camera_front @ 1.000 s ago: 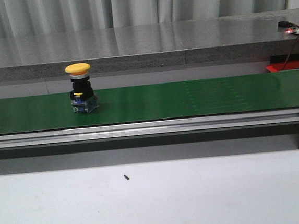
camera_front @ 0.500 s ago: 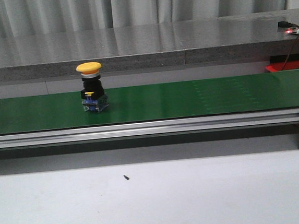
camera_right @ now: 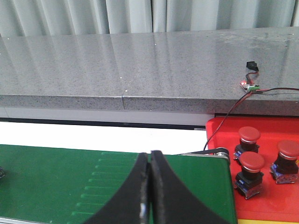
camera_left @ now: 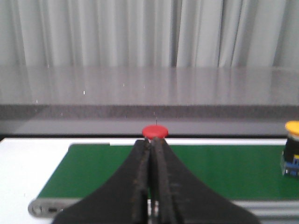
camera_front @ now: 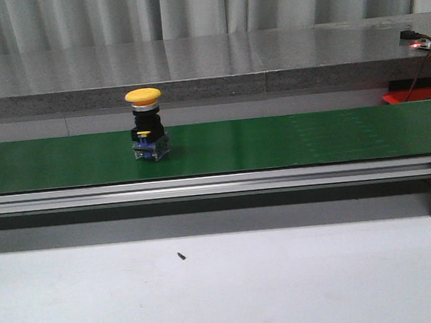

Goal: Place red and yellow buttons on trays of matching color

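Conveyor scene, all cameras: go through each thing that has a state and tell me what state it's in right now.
yellow button: upright on the green belt, not held.
red button: on the belt, mostly hidden behind the left hand.
left hand: shut, empty.
right hand: shut, empty.
red tray: holds three upright red buttons.
circuit board: red light on.

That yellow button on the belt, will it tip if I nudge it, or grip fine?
The yellow button stands upright with a wide cap over a narrower body, so it probably tips if pushed high. It looks rigid; gripping the black body seems safer than the smooth domed cap.
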You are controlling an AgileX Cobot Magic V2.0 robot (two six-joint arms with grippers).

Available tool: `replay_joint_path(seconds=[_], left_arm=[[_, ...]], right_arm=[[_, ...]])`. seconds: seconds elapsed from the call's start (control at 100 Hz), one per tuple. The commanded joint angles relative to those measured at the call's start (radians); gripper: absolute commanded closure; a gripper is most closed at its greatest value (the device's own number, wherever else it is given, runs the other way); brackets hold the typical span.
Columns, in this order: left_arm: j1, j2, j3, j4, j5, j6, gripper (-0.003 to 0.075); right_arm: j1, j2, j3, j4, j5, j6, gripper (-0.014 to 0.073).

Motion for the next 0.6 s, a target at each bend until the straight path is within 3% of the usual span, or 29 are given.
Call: replay_joint_path(seconds=[0.0,0.33,0.59], left_arm=[[0.003,-0.055,0.041,0.002,-0.083,-0.008,0.0740],[0.003,-0.050,0.041,0.002,0.032,-0.008,0.0740],[0.003,-0.050,0.041,0.002,0.043,-0.008,0.0740]], right_arm=[[0.003,-0.001,-0.025,0.021,-0.001,-0.007,0.0651],[0.003,-0.001,-0.024,0.021,-0.001,-0.007,0.0651],[0.003,-0.001,-0.024,0.021,-0.001,-0.007,0.0651]])
